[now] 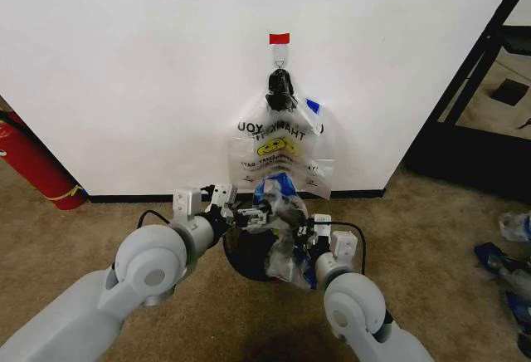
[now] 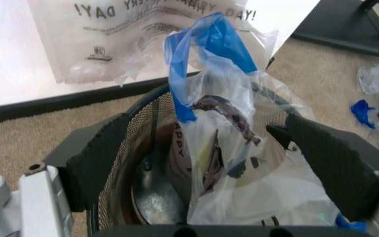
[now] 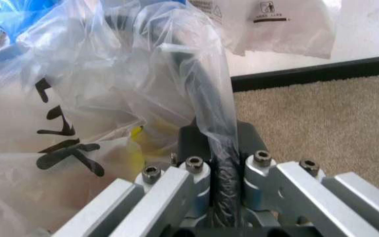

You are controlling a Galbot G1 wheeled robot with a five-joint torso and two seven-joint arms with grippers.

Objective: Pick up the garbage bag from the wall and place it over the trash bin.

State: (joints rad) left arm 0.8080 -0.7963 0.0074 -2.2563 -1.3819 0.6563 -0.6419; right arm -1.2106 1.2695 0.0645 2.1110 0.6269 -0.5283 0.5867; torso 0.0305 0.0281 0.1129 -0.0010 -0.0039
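The thin clear plastic garbage bag (image 1: 282,233) with black lettering, yellow print and blue handle trim lies crumpled and partly open over the near-right rim of the small round black wire-mesh trash bin (image 1: 245,254). One blue handle loop stands upright above the bin mouth. The bin stands upright on the carpet, just in front of the plain white wall (image 1: 133,71) with a black baseboard. On the wall, a small red tape strip marks a hook above the bin.
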